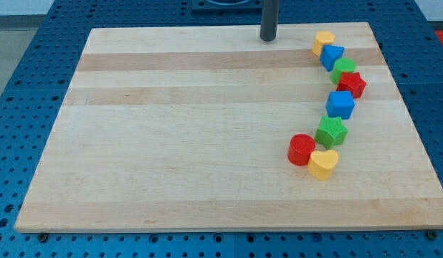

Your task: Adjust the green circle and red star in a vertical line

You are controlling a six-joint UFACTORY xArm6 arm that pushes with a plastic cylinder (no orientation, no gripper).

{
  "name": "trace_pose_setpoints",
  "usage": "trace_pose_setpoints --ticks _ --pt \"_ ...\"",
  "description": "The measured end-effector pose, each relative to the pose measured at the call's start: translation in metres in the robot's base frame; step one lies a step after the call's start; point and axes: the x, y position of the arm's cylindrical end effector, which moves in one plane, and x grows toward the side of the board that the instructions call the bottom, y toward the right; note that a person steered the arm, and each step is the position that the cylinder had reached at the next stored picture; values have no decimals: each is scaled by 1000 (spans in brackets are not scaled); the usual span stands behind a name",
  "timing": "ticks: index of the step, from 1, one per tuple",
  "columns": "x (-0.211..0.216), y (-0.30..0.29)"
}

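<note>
The wooden board [207, 143] fills most of the view, resting on a blue perforated table [35, 86], and all the blocks sit in a loose curved chain toward its three o'clock side. The rod (it has no jaws, so it neither clenches nor holds anything) stands at about twelve o'clock, my tip [269, 39] touching no block and well apart from the chain, to the view's left of its upper end. From the top the chain runs: a yellow hexagon [323, 41], a blue block [332, 56] of unclear shape, the green circle [343, 69], the red star [353, 84], a blue cube [340, 104], a green star [331, 132], a red cylinder [302, 149] and a yellow heart [322, 164]. The green circle touches the red star, which lies at its five o'clock, so the pair is slightly slanted; squaring them up probably needs only a small nudge.
</note>
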Motion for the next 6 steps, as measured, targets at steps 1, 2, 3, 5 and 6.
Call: trace_pose_setpoints --ticks 1,2,3,5,6 --pt "0 0" --pt "-14 3" --pt "-25 5" --pt "-25 104" --pt "-13 138"
